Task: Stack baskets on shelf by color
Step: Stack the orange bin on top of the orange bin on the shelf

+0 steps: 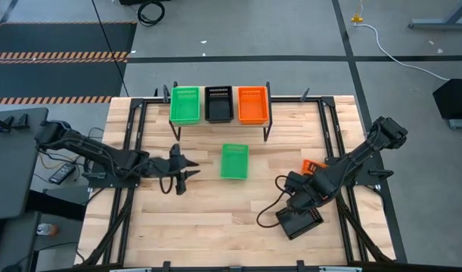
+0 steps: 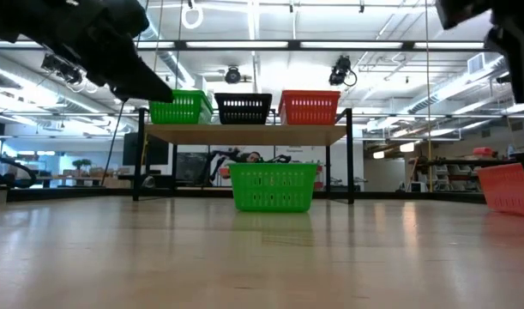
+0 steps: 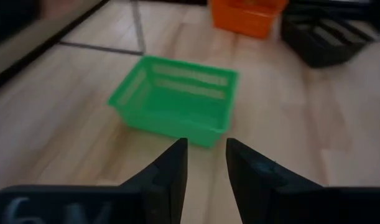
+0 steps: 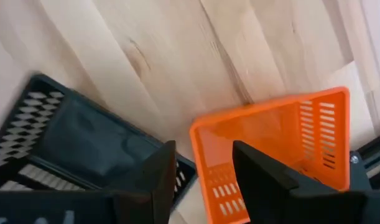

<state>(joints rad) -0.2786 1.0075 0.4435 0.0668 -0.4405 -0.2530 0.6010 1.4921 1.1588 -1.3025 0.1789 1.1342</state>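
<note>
A: Loose green basket (image 1: 234, 161) — where, and whose?
B: Mid-table, in front of the shelf (image 1: 219, 122), long axis running toward it. Left gripper (image 1: 187, 171) is nearer, just to its left, pointing at it; fingers parted, nothing between them.
A: Right gripper (image 4: 199, 171)?
B: Over near the right edge, above a black basket (image 1: 299, 220) and an orange one (image 4: 283, 149). Fingers apart, empty.
A: Shelf?
B: Green, black, orange on it, left to right.
</note>
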